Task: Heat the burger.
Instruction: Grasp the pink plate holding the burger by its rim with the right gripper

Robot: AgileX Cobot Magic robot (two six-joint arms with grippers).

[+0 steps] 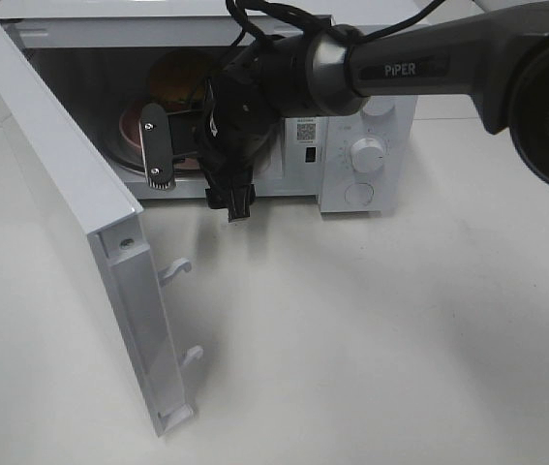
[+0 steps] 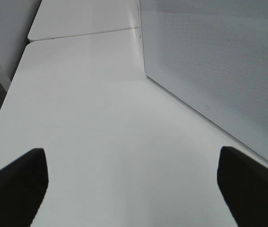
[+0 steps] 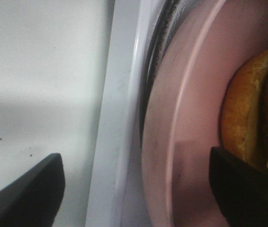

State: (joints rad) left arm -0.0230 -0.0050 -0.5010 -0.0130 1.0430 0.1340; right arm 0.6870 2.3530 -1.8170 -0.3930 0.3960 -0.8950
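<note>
We see the burger [image 1: 171, 77] sitting on a pink plate [image 1: 127, 128] inside the microwave [image 1: 376, 116], whose door [image 1: 71, 184] stands swung wide open on the left of the high view. The right gripper [image 3: 138, 187] reaches into the opening with its fingers spread apart and nothing between them, one finger over the plate just beside the burger and the other outside the cavity. Our left gripper [image 2: 134, 184] hangs released above the white table [image 2: 96, 118], near the door's perforated panel, holding nothing.
</note>
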